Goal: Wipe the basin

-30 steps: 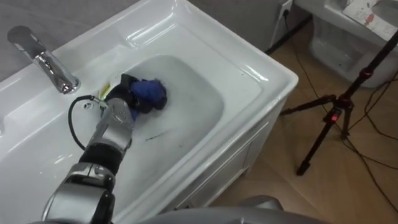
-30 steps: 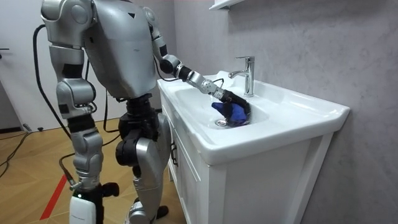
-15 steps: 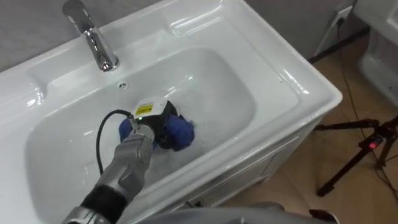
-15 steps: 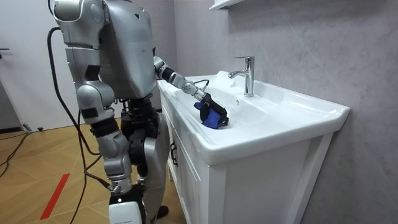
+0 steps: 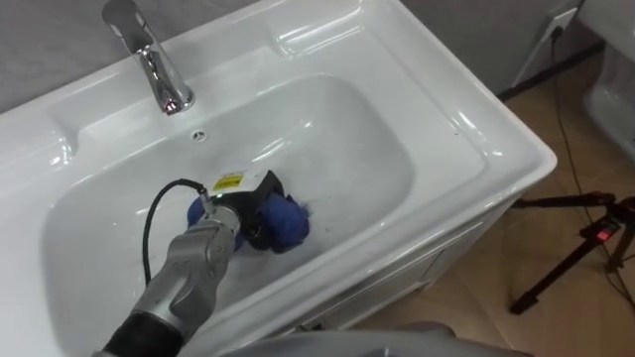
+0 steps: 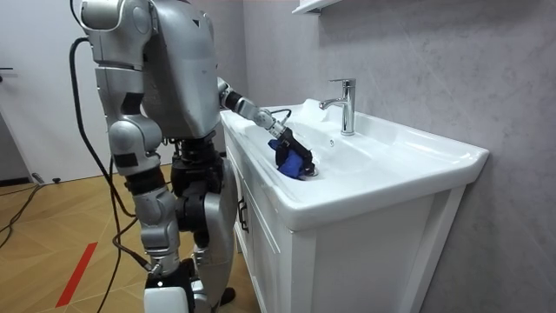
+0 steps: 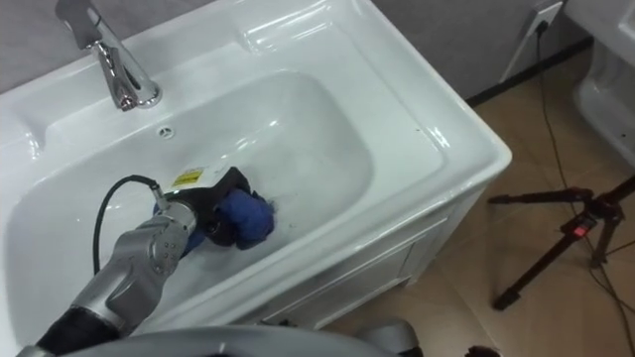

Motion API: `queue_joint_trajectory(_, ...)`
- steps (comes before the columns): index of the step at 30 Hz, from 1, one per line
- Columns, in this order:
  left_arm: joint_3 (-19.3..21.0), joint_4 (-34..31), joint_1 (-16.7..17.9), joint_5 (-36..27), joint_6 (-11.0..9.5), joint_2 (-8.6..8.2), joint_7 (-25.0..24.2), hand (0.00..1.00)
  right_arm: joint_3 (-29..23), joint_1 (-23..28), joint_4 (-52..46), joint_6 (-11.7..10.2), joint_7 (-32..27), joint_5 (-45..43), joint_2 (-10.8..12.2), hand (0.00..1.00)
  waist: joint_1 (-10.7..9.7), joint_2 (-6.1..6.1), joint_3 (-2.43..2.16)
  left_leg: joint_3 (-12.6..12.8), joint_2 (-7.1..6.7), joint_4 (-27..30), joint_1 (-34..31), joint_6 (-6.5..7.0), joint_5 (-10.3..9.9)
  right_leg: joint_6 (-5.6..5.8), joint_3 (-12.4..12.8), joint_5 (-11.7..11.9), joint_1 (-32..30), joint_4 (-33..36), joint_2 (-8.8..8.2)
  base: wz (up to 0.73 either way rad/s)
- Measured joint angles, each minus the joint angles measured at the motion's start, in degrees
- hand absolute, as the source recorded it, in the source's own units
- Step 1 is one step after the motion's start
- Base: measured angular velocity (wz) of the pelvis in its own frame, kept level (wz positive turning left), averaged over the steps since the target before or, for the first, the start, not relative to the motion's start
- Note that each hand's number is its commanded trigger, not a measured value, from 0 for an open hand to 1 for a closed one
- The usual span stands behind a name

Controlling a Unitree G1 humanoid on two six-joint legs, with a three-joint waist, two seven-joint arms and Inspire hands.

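While 1 s back it worked nr the tap [image 5: 149,59], left hand [image 5: 248,203], fingers curled round blue cloth [image 5: 288,220], now presses it on basin [image 5: 387,149] front slope. Prob. mid-wipe; right end likely still to do.

The robot wears glossy silver-grey shells over its torso, shoulders and limbs, with darker black joints between them at the elbows, waist and hips. Its left forearm is a rounded, brushed-silver tube that narrows toward the wrist. The left hand [image 5: 250,204] is black with a yellow-and-white label on its back, and a thin black cable loops out beside the wrist.
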Motion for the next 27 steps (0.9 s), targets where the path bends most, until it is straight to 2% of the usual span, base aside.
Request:
queue_joint_trajectory(3, 0.3, -0.3, 0.5, 0.1, 0.1, 0.73, -1.0, 1.00, 0.0, -0.2, 0.5, 0.0, 0.3, 0.0, -0.2, 0.00, 0.1, -0.10, 0.06, 0.0, -0.02, -0.1, 0.6, 0.00, 0.0, -0.02, 0.0, -0.1, 0.5, 0.0, -0.03, 0.00)
queue_joint_trajectory(14, 0.9, -0.6, 1.3, 1.3, 0.1, 0.73, -1.5, 1.00, 0.0, 0.4, 2.0, 0.1, 0.3, 1.8, -0.1, 0.00, 0.0, -0.58, 0.31, -0.1, -0.29, -0.1, 1.4, 0.00, 0.0, 0.05, 0.1, -0.8, 1.2, 0.1, -0.25, 0.00)
queue_joint_trajectory(20, 0.1, -0.8, 1.2, 2.3, 1.0, 0.50, -1.2, 1.00, 0.0, 1.5, 2.5, 0.3, 0.4, 1.7, -0.1, 0.00, -0.2, -0.93, 0.50, 0.0, -0.40, -0.3, 1.8, 0.00, 0.0, 0.08, 0.2, -0.8, 1.5, 0.2, -0.29, 0.00)
queue_joint_trajectory(24, -0.3, -0.2, 0.6, 3.5, 1.3, -0.06, 0.0, 1.00, 0.1, 2.0, 2.8, 0.3, 0.0, 1.6, 0.2, 0.00, -0.3, -1.76, 0.73, 0.2, -0.45, -0.3, 1.8, 0.00, 0.0, 0.19, 0.1, -0.9, 1.4, 0.0, -0.40, 0.00)
queue_joint_trajectory(27, -1.3, 0.6, -0.2, 3.9, 2.0, -0.37, 1.2, 1.00, 0.1, 2.1, 2.8, 0.7, -0.6, 1.4, 0.3, 0.00, -0.4, -2.21, 0.70, 0.2, -0.67, -0.3, 1.6, 0.01, 0.0, 0.39, 0.2, -1.0, 1.3, 0.0, -0.63, 0.00)
